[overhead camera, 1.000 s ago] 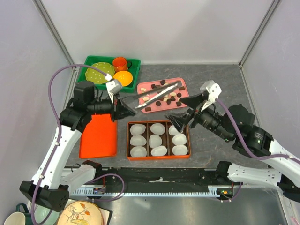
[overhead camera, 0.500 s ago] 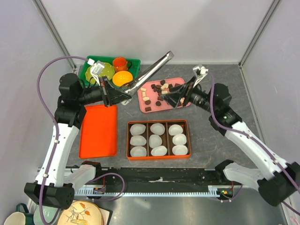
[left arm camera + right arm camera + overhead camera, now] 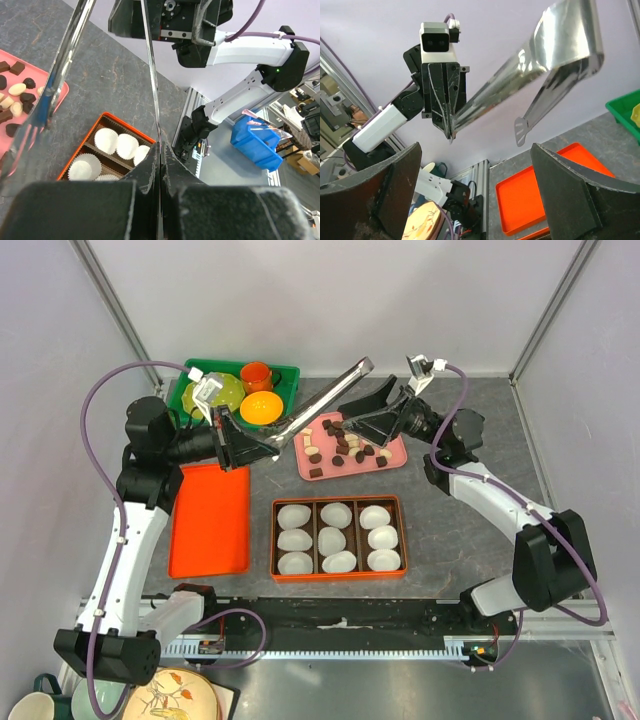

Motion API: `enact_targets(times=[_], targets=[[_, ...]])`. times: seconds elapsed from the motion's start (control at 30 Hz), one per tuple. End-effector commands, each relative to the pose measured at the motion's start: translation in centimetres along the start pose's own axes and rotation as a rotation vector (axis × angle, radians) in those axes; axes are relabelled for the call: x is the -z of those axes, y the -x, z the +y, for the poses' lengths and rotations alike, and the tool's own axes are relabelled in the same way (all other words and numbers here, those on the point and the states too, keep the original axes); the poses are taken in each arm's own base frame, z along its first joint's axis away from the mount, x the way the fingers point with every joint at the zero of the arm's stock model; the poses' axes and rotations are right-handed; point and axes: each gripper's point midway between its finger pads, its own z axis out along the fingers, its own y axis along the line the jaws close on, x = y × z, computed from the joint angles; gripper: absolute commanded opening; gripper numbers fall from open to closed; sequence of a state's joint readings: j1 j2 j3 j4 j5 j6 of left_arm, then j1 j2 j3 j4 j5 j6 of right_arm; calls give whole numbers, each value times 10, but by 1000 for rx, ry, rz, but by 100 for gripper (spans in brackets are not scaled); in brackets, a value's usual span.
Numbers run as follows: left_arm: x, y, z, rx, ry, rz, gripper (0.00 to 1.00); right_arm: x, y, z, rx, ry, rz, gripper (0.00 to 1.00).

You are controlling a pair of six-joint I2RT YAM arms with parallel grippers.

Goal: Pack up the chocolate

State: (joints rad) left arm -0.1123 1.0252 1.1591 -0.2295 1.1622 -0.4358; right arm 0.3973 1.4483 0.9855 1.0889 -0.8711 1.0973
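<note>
The chocolate [image 3: 345, 445], several dark, reddish and cream pieces, lies on a pink tray [image 3: 392, 458]. Some pieces show in the left wrist view [image 3: 15, 92]. My left gripper [image 3: 252, 445] [image 3: 160, 150] is shut on the tip of one arm of the metal tongs [image 3: 325, 395] [image 3: 150, 70] and holds them slanted up over the tray. The tongs also show in the right wrist view [image 3: 550, 55], where their other slotted tip hangs free. My right gripper [image 3: 355, 418] [image 3: 475, 147] is open and empty above the tray's far side, just below the tongs' bent end, apart from it.
An orange box [image 3: 338, 502] [image 3: 107, 119] with white paper cups [image 3: 339, 538] stands in front of the tray. Its orange lid [image 3: 210, 525] [image 3: 540, 200] lies to the left. A green bin [image 3: 190, 375] with dishes stands at the back left.
My left gripper lifted the tongs a little higher. My right arm moved from the box to the back of the tray, near the tongs' bent end.
</note>
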Motion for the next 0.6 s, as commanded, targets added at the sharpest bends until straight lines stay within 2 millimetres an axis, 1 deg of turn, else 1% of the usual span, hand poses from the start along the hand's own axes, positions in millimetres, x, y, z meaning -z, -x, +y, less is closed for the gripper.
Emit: enact_targets(times=[0.0,0.03,0.1,0.13,0.17,0.2,0.23,0.43,0.57], targets=[[5,0,-11,-89,-29,-5,2,-8,24,25,178,60,-48,98],[5,-2,-10,-87,-29,-4,1,-11,22,27,176,53,-39,98],[5,-4,-10,-81,-26,-3,1,-15,21,22,225,21,-33,98],[5,-7,-8,-72,-25,0,2,-20,16,19,208,-7,-22,98],[5,-7,-8,-75,-27,0,2,-22,14,16,254,-22,-20,98],[5,-8,-9,-77,-29,0,2,-24,10,11,240,-54,0,98],[6,-9,-9,-78,-29,0,1,-28,9,11,247,-68,-6,98],[8,-13,-16,-85,-44,0,2,-28,6,4,251,-98,-12,98],[9,-14,-19,-94,-53,3,1,-26,8,2,256,-118,-25,98]])
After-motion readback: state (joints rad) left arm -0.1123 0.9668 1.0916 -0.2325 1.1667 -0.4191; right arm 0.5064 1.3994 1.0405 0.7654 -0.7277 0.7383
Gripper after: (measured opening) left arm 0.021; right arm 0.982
